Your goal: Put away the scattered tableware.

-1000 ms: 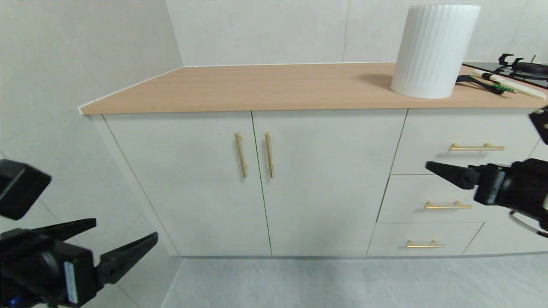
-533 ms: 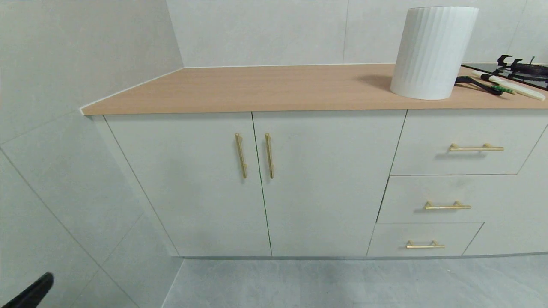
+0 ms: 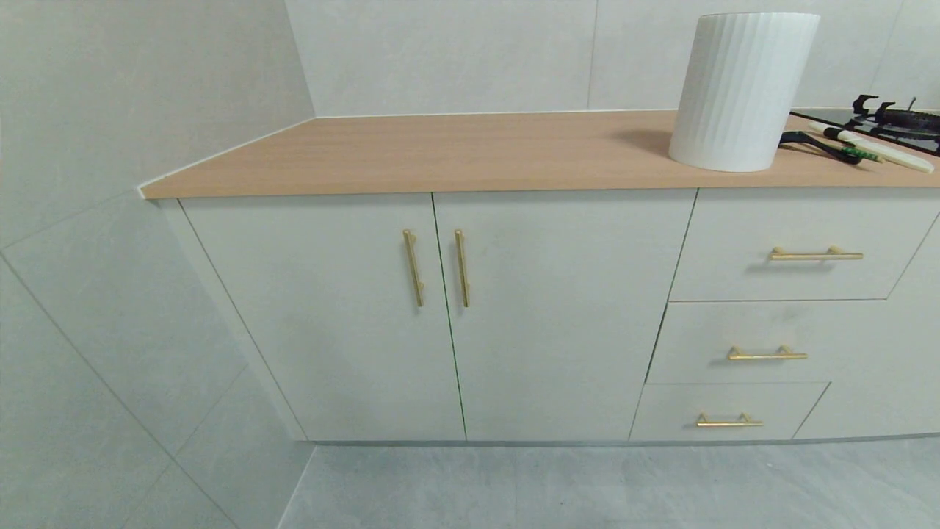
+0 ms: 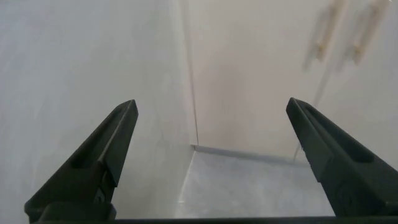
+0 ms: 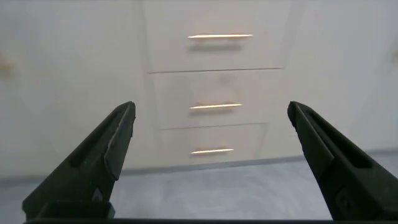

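Both hands parted wide: left hand (image 4: 210,104) before the cabinet doors (image 4: 249,62), right hand (image 5: 210,106) before the drawers (image 5: 217,87).

At the far right of the desk (image 3: 440,150), a few slim utensils (image 3: 877,148) lie too small to tell apart: one black, one pale, one with some green. The stove grate (image 3: 899,117) behind them is cut off by the right edge. The inside of the white ribbed container (image 3: 742,92) is hidden by its wall. Both spread fingers of the left tool (image 4: 211,104) run out of the picture at their bases, and the door handles (image 4: 326,31) beyond are blurred. The right tool (image 5: 211,106) is cropped likewise, with the drawer handles (image 5: 219,37) as soft streaks.
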Controlling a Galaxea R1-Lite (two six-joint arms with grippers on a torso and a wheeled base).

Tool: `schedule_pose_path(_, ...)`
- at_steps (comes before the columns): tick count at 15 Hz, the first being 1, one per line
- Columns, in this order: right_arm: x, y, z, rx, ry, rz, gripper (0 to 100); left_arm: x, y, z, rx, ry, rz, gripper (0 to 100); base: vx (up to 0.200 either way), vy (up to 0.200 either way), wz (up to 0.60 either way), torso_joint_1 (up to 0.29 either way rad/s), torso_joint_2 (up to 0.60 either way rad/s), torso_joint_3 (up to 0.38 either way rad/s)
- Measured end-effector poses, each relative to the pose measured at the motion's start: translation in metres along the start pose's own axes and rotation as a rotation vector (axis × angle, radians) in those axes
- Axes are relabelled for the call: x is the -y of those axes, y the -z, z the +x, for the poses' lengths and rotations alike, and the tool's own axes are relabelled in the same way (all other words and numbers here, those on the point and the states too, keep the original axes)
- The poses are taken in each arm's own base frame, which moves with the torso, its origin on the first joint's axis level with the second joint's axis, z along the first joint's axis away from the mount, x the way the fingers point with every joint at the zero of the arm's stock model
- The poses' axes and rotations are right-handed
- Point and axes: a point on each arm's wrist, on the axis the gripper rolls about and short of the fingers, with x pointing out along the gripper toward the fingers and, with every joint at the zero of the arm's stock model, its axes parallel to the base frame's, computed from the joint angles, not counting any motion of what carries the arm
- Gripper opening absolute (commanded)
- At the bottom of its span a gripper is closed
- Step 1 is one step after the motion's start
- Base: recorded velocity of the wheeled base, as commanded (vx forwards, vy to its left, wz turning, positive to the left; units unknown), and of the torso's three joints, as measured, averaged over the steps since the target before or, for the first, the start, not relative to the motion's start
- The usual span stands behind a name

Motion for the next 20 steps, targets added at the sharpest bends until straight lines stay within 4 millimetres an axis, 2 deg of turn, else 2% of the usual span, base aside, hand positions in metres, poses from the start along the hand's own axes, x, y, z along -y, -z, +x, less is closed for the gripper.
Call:
schedule_pose_path(2,0.000,0.005,-0.003,0.001,0.080,-0.006,100,0.001,0.007,-0.003,0.003,-0.047,0.001,100,0.000,0.000,0.00,0.000,0.00,0.000)
schedule_pose_path(5,-0.005,0.028,-0.005,-0.030,0.121,-0.055,100,0.005,0.032,-0.004,-0.016,-0.062,0.060,100,0.000,0.000,0.00,0.000,0.00,0.000)
schedule_pose_path(7,-0.008,0.047,0.000,-0.028,0.060,-0.053,100,0.007,0.053,0.002,-0.053,-0.039,0.077,100,0.000,0.000,0.00,0.000,0.00,0.000)
schedule_pose_path(9,-0.012,0.063,0.006,0.013,-0.051,-0.022,100,0.011,0.061,0.005,-0.030,0.052,0.060,100,0.000,0.000,0.00,0.000,0.00,0.000)
schedule_pose_path(12,-0.017,0.079,0.007,-0.068,-0.196,-0.002,100,0.014,0.067,0.007,-0.027,0.174,0.057,100,0.000,0.000,0.00,0.000,0.00,0.000)
schedule_pose_path(15,-0.017,0.081,0.006,-0.076,-0.232,0.002,100,0.016,0.072,0.008,-0.029,0.261,0.015,100,0.000,0.000,0.00,0.000,0.00,0.000)
schedule_pose_path(20,-0.017,0.082,0.006,-0.078,-0.234,0.004,100,0.017,0.074,0.008,-0.039,0.263,-0.003,100,0.000,0.000,0.00,0.000,0.00,0.000)
